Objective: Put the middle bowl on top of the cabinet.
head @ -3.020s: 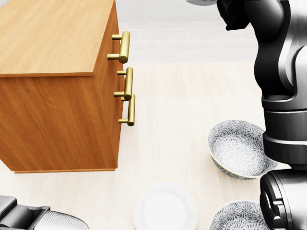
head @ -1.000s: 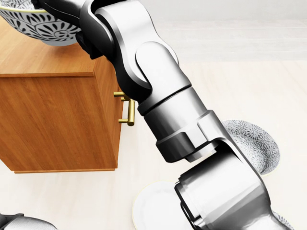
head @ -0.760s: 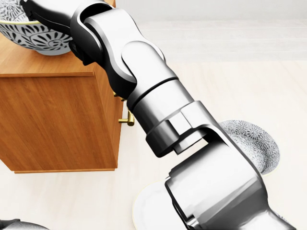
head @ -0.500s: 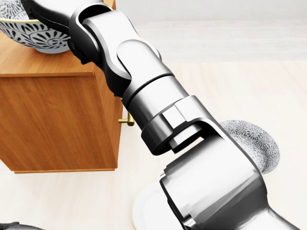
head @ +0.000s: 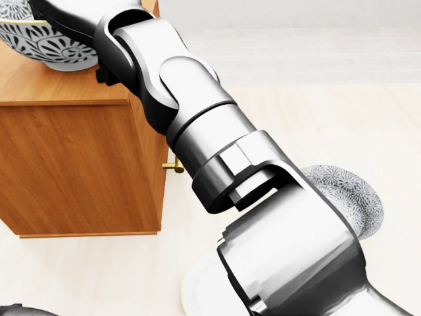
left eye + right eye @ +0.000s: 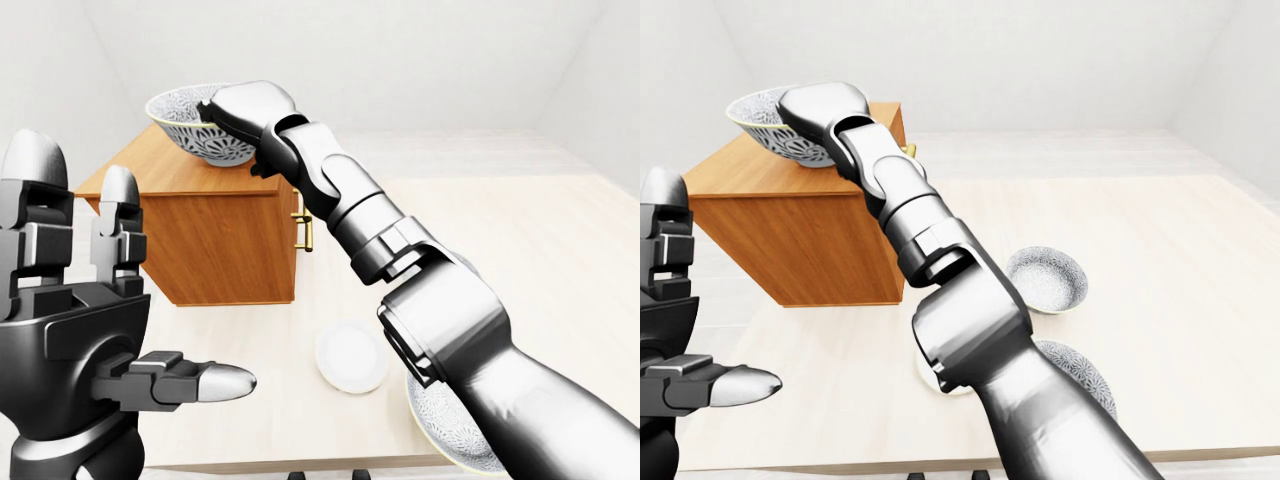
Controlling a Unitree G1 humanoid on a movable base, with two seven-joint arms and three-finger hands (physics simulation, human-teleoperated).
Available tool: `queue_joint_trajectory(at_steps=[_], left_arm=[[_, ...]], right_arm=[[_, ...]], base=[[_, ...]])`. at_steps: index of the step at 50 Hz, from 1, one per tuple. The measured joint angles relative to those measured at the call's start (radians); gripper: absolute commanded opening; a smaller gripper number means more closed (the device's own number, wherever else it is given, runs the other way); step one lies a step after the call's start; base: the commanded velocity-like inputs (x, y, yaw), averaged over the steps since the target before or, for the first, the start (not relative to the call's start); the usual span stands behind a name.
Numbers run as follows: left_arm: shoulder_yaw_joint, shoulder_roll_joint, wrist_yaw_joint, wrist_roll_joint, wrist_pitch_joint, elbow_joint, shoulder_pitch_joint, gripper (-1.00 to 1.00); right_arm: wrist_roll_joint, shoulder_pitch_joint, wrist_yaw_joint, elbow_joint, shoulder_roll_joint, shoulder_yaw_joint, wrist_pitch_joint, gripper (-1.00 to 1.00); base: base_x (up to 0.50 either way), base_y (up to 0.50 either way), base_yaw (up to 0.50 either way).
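A patterned grey-white bowl [image 6: 195, 128] is at the cabinet's [image 6: 222, 235] wooden top, near its left part in the head view; I cannot tell if its base touches the wood. My right hand [image 6: 238, 108] is shut on the bowl's right rim, with the arm stretched across the views. The bowl [image 5: 47, 47] and the hand are cut off at the head view's top left. On the left of the left-eye view my left hand [image 6: 120, 290] is raised and open, holding nothing.
On the table right of the cabinet lie a small patterned bowl [image 6: 1045, 280], a second patterned bowl [image 6: 1085, 372] partly behind my right arm, and a white plate [image 6: 350, 358]. Brass drawer handles [image 6: 307, 232] stick out of the cabinet's right face.
Three seconds ago the cabinet top was bare and my right arm stood upright at the right. It has since swung left with the bowl, which sank onto or just above the top.
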Motion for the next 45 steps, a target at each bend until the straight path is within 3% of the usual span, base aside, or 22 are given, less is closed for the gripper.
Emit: queue_joint_trajectory(at_steps=[1, 12, 26, 32, 45], left_arm=[[0.001, 0.001, 0.001, -0.001, 0.0, 0.0, 0.001, 1.0], [0.006, 0.008, 0.005, -0.01, 0.0, 0.0, 0.015, 1.0], [0.0, 0.008, 0.004, -0.007, 0.0, 0.0, 0.026, 1.0], [-0.003, 0.001, -0.003, 0.001, 0.0, 0.0, 0.028, 1.0], [-0.023, -0.014, -0.015, 0.026, 0.0, 0.0, 0.018, 1.0]], right_arm=[[0.0, -0.001, -0.003, 0.0, 0.0, -0.001, 0.0, 0.43], [-0.003, -0.009, -0.03, -0.006, -0.002, -0.003, 0.0, 0.82], [0.003, -0.017, 0.028, -0.07, -0.012, 0.003, 0.0, 0.85], [-0.007, -0.011, 0.109, -0.161, -0.024, 0.012, 0.006, 0.89], [-0.059, 0.057, 0.341, -0.46, -0.05, 0.021, 0.051, 0.89]], base=[[0.0, 0.0, 0.0], [0.0, 0.0, 0.0], [0.0, 0.0, 0.0], [0.0, 0.0, 0.0], [0.0, 0.0, 0.0]])
